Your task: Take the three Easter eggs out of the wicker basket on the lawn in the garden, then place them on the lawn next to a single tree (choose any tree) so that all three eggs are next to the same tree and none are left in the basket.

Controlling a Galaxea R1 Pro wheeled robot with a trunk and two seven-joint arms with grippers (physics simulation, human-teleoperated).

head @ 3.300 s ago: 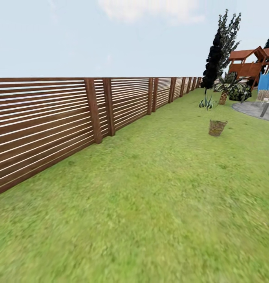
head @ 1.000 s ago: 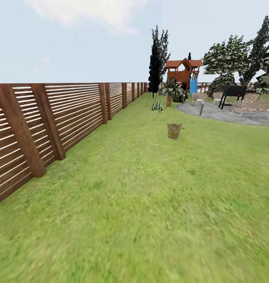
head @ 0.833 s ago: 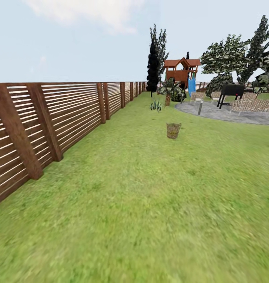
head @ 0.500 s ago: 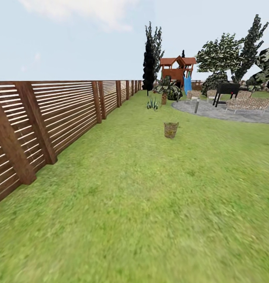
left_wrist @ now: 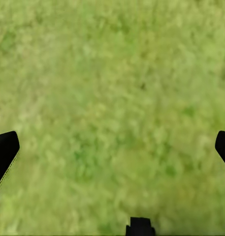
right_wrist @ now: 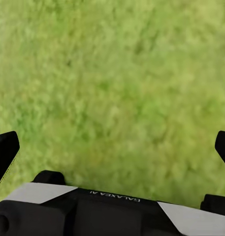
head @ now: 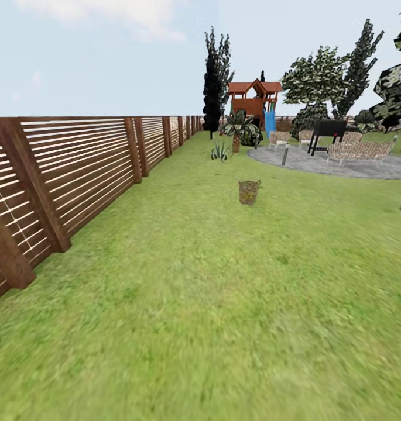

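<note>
Open lawn (head: 223, 292) stretched wide ahead, with only the wicker basket (head: 249, 192) standing on it far off. A long wooden fence (head: 77, 169) closed off the left side. Under both wide-spread pincers there was just grass, nothing between the fingers.

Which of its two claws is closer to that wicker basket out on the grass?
Cannot tell: the wicker basket stands far ahead on the lawn, while the left gripper and right gripper both hang open over bare grass.
</note>
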